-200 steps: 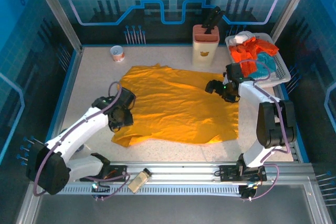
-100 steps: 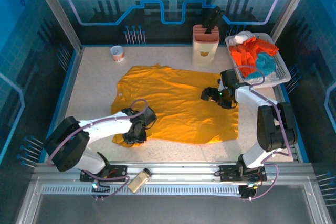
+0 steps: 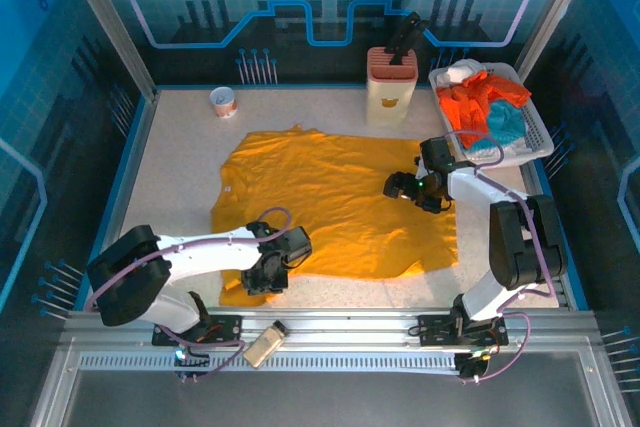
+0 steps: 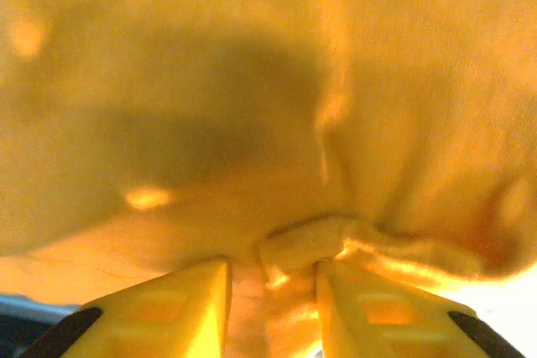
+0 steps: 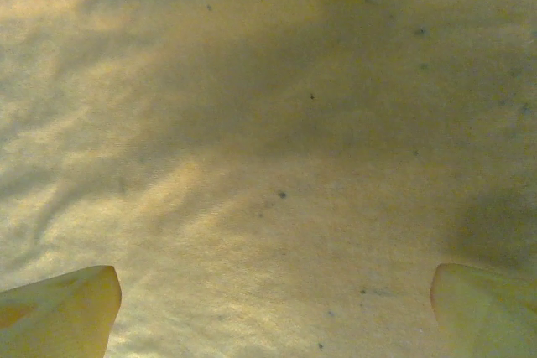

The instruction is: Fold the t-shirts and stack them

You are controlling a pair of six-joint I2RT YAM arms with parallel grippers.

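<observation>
A golden-yellow t-shirt lies spread across the middle of the table. My left gripper is at its near-left hem. In the left wrist view the gripper is narrowed onto a rolled fold of the yellow cloth, which fills the gap between the fingers. My right gripper hovers low over the shirt's right part. Seen from the right wrist, it stands wide open over flat cloth, nothing between its fingers. More t-shirts, orange-red and teal, lie heaped in a basket.
The white basket sits at the back right corner. A cream holder with a dark tool stands behind the shirt. A small cup is at the back left. A tan object lies on the near rail.
My left gripper has travelled right and toward the near edge along the shirt's left hem, and the near-left corner has been drawn nearer. The right gripper has shifted slightly toward the near edge over the shirt.
</observation>
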